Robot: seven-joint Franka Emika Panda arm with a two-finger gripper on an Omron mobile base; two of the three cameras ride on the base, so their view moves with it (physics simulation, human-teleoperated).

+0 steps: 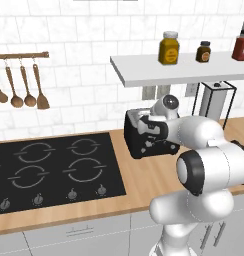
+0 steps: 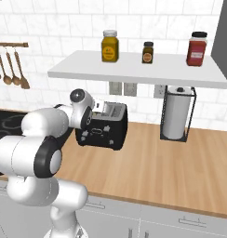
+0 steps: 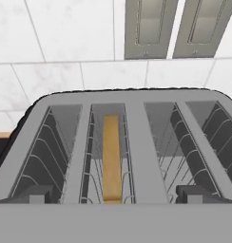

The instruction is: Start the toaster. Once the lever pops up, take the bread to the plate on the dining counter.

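Fingertips (image 3: 36, 193) frame the toaster (image 3: 122, 147); jaws spread wide, grasping nothing. Bread (image 3: 111, 159) sits in the slot; find the lever, press it straight down.

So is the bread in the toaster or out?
In. The bread stands on edge, sunk in the second slot from the left of the toaster, seen from above in the hand view.

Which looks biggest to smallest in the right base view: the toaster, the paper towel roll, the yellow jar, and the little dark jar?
1. Toaster
2. Paper towel roll; it stands a bit farther back, so this order is not certain.
3. Yellow jar
4. Little dark jar
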